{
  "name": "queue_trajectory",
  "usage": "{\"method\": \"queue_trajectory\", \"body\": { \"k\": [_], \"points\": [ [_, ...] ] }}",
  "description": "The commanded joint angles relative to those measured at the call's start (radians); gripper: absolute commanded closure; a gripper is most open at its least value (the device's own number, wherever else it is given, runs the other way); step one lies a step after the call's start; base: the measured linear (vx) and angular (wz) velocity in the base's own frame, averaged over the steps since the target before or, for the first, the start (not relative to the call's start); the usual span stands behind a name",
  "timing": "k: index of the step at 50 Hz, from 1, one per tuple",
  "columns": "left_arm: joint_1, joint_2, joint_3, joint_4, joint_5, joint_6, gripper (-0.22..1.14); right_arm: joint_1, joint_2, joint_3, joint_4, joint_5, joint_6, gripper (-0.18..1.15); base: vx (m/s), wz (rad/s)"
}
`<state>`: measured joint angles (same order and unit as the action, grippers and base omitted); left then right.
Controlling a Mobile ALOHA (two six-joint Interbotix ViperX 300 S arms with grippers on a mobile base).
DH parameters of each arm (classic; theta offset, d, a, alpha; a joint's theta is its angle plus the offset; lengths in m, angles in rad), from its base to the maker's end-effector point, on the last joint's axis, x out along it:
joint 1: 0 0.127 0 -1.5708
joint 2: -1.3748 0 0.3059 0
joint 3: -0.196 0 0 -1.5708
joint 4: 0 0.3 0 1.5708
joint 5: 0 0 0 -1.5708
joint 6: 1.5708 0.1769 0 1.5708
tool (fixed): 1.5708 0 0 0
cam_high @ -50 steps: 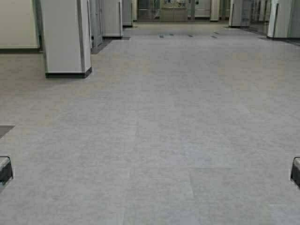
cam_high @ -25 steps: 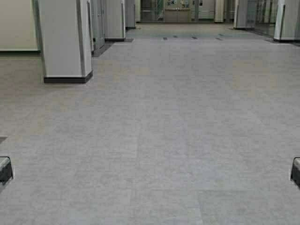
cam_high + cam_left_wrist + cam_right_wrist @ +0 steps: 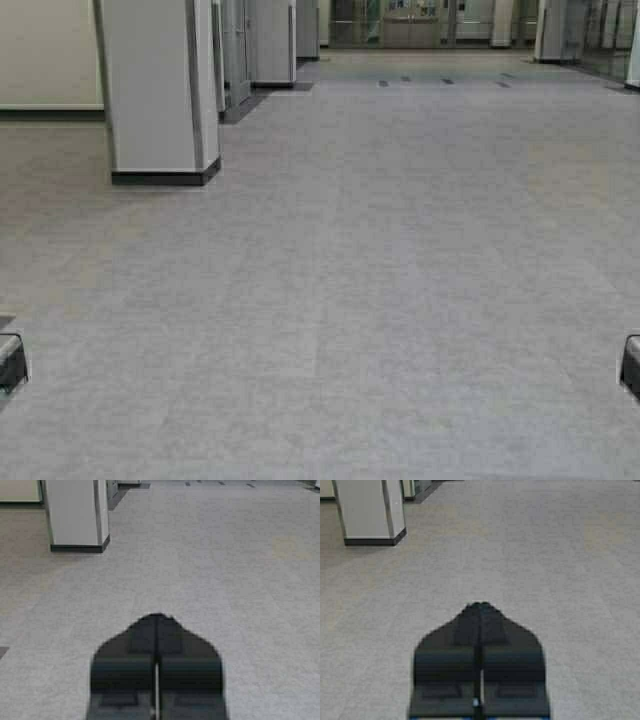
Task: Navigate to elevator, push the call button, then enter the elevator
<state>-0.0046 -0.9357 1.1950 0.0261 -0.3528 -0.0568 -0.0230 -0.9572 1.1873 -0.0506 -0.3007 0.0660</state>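
I make out neither the elevator nor the call button in any view. My left gripper (image 3: 157, 616) is held low over the grey floor, shut with nothing in it. My right gripper (image 3: 480, 604) is held the same way, shut and empty. In the high view only dark arm parts show, at the left edge (image 3: 10, 362) and at the right edge (image 3: 631, 366). A narrow grey metal-looking panel (image 3: 236, 50) stands in the recess behind the nearest pillar; I cannot tell what it is.
A white square pillar (image 3: 160, 90) with a dark base stands ahead on the left, also in the left wrist view (image 3: 75, 512). More pillars (image 3: 275, 40) line the left side. Open grey floor (image 3: 400, 250) stretches ahead to glass doors (image 3: 410, 25) far off.
The robot has driven forward and veered a little left: the near pillar has grown, dropped lower and shifted right in the high view. Both arms hold the same pose.
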Motion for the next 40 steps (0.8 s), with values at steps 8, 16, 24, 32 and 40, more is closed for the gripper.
{"method": "queue_trajectory", "body": {
  "k": [8, 16, 24, 32, 40],
  "points": [
    [-0.002, 0.017, -0.009, 0.0, -0.008, -0.003, 0.89, 0.002, 0.003, -0.02, 0.0, -0.003, 0.0, 0.92, 0.68, -0.08],
    [-0.002, 0.044, -0.015, 0.0, -0.008, -0.003, 0.89, 0.0, -0.003, -0.025, -0.002, -0.003, 0.0, 0.92, 0.69, 0.02],
    [-0.002, 0.048, -0.017, 0.002, -0.009, 0.0, 0.89, 0.0, -0.037, -0.018, 0.0, -0.003, 0.0, 0.93, 0.67, 0.08],
    [-0.002, 0.066, -0.014, 0.002, -0.009, -0.005, 0.89, 0.002, -0.02, -0.017, 0.0, -0.005, -0.002, 0.92, 0.69, 0.12],
    [-0.002, 0.052, -0.017, 0.002, -0.009, -0.005, 0.89, 0.0, -0.025, -0.02, -0.002, -0.003, 0.0, 0.93, 0.68, 0.12]
  ]
}}
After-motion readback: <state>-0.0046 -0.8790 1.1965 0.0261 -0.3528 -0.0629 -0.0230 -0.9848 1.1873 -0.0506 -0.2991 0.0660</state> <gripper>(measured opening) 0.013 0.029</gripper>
